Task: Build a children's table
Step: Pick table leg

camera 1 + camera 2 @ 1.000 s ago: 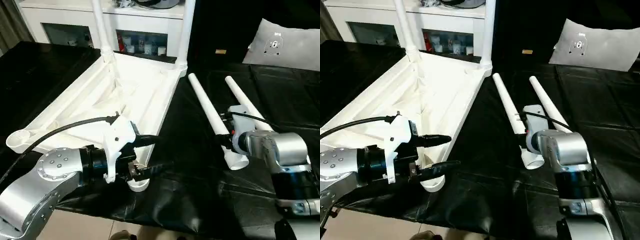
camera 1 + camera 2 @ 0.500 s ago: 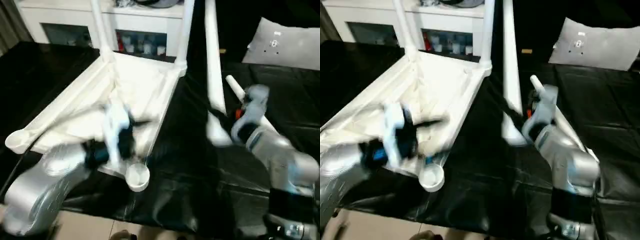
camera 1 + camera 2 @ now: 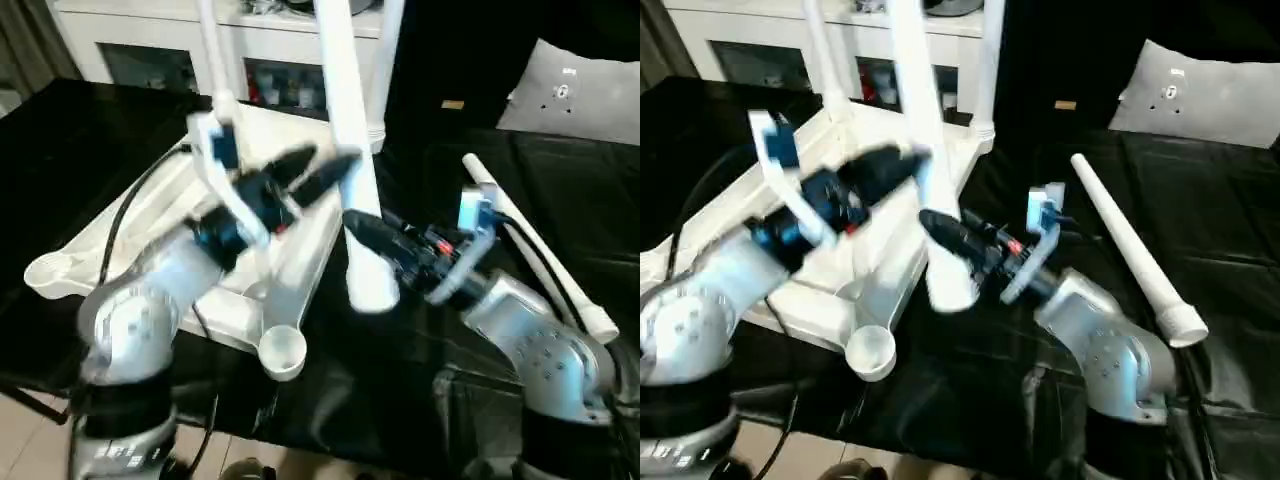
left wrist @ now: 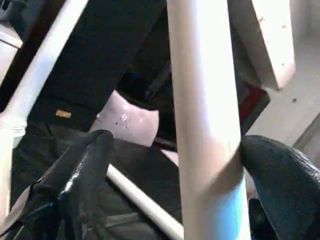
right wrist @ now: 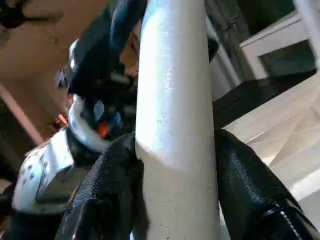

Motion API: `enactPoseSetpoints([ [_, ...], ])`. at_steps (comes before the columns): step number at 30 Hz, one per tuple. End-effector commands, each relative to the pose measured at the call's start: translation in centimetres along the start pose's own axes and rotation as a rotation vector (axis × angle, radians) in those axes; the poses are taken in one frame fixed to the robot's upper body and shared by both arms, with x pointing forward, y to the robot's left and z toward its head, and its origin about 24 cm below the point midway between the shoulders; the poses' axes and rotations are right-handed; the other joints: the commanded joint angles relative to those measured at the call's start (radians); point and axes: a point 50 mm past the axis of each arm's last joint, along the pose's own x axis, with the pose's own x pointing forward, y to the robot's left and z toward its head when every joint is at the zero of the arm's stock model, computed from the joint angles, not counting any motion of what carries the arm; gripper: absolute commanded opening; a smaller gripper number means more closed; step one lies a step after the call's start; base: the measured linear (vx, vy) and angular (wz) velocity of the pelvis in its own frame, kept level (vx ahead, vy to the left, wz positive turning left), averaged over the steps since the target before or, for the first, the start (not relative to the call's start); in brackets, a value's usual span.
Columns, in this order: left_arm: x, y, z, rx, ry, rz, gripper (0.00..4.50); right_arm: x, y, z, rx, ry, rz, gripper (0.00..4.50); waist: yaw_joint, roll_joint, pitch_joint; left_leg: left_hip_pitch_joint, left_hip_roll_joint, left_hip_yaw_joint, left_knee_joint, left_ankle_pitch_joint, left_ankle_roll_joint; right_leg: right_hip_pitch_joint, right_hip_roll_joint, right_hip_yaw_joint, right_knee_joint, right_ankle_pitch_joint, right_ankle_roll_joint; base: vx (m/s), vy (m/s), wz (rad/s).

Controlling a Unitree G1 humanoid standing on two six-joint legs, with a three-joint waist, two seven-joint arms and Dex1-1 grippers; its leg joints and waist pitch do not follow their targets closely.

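The white table top [image 3: 300,270] lies upside down on the black table, with two legs [image 3: 212,60] [image 3: 390,50] standing in its far corner sockets. Its near socket [image 3: 283,350] and left socket [image 3: 45,270] are empty. My right gripper [image 3: 365,232] is shut on a third leg [image 3: 345,150] near its thick end and holds it nearly upright above the top's right rail. In the right wrist view both fingers [image 5: 110,185] press the leg [image 5: 175,100]. My left gripper [image 3: 325,170] is open, its fingers [image 4: 85,165] straddling the same leg [image 4: 205,100] higher up. A fourth leg [image 3: 530,250] lies at the right.
A white cabinet with glass doors [image 3: 130,50] stands behind the table. A pale pillow-like pad [image 3: 580,95] rests at the back right. The black table's front edge runs close below the near socket, with floor [image 3: 300,465] beyond it.
My right gripper has lifted one leg off the table, stood it up and carried it left over the table top. My left gripper rose from the near socket and opened around that leg.
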Motion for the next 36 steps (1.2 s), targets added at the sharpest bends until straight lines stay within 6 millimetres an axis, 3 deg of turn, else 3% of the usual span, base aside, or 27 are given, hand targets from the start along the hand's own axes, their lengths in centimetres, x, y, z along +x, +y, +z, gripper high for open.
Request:
enactPoseSetpoints([
  [1, 0.1, -0.1, -0.1, -0.024, 0.017, -0.011, 4.16, 0.4, 0.8, 0.2, -0.016, -0.012, 0.075, 1.88, 0.006, -0.002, -0.073, 0.003, 0.062, -0.022, -0.068, -0.037, 0.030, 0.050, -0.112, 0.058, -0.084, -0.156, -0.162, 0.000, 0.000, 0.00],
  [12, -1.2, -1.2, -0.3, -0.088, 0.061, -0.212, 4.16, -0.4, 1.6, -0.8, 0.003, 0.054, 0.162, 1.88, 0.019, 0.005, -0.069, 0.006, 0.065, -0.021, -0.072, -0.067, 0.017, 0.045, -0.113, 0.059, -0.091, -0.210, -0.144, 0.000, 0.000, 0.00],
  [29, -1.8, -1.7, -0.5, -0.107, 0.063, -0.277, 4.16, -0.7, 1.6, -1.1, -0.007, 0.081, 0.170, 1.88, 0.019, 0.001, -0.065, 0.004, 0.066, -0.022, -0.076, -0.081, 0.014, 0.042, -0.112, 0.061, -0.094, -0.241, -0.130, 0.000, 0.000, 0.00],
  [36, -1.9, -1.5, -0.5, -0.020, 0.075, -0.258, 4.16, -0.8, 1.6, -1.3, -0.021, 0.099, 0.164, 1.88, 0.018, 0.002, -0.063, 0.006, 0.069, -0.024, -0.081, -0.098, 0.012, 0.039, -0.112, 0.061, -0.099, -0.270, -0.112, 0.000, 0.000, 0.00],
])
